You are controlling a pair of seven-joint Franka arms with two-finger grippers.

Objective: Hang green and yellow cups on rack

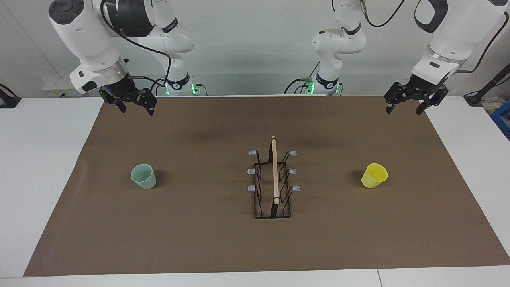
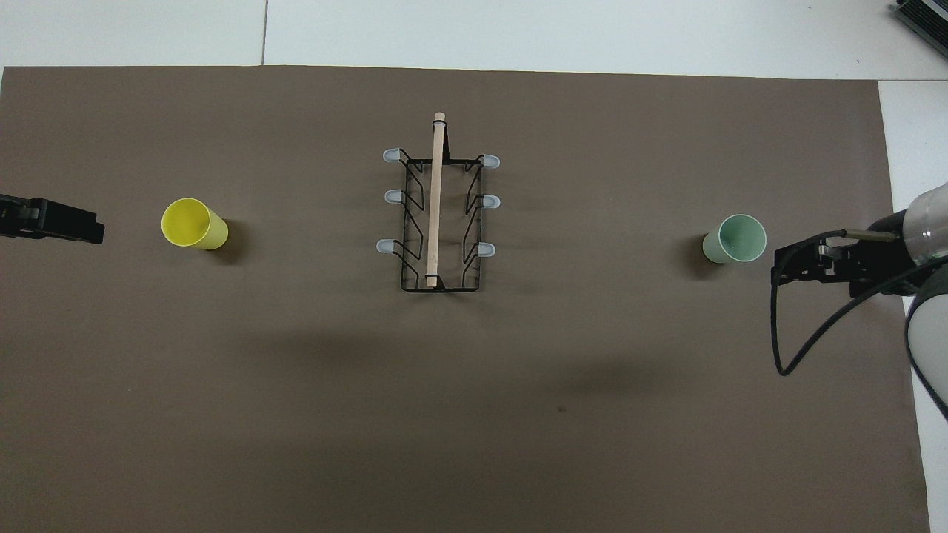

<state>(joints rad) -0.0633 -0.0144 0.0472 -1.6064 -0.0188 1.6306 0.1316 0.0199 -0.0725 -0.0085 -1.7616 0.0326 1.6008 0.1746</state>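
The pale green cup (image 1: 143, 176) (image 2: 735, 239) stands upright on the brown mat toward the right arm's end. The yellow cup (image 1: 374, 175) (image 2: 194, 223) stands upright toward the left arm's end. The black wire rack (image 1: 273, 183) (image 2: 437, 215), with its wooden rod and grey-tipped prongs, stands between them at the middle with nothing on its prongs. My right gripper (image 1: 135, 108) (image 2: 778, 270) is open and empty, raised over the mat's edge at its own end. My left gripper (image 1: 403, 109) (image 2: 89, 229) is open and empty, raised over the mat's edge at its end.
The brown mat (image 1: 199, 239) covers most of the white table (image 1: 40, 159). A black cable (image 2: 807, 340) loops from the right wrist. A blue item (image 1: 504, 115) lies off the mat at the left arm's end.
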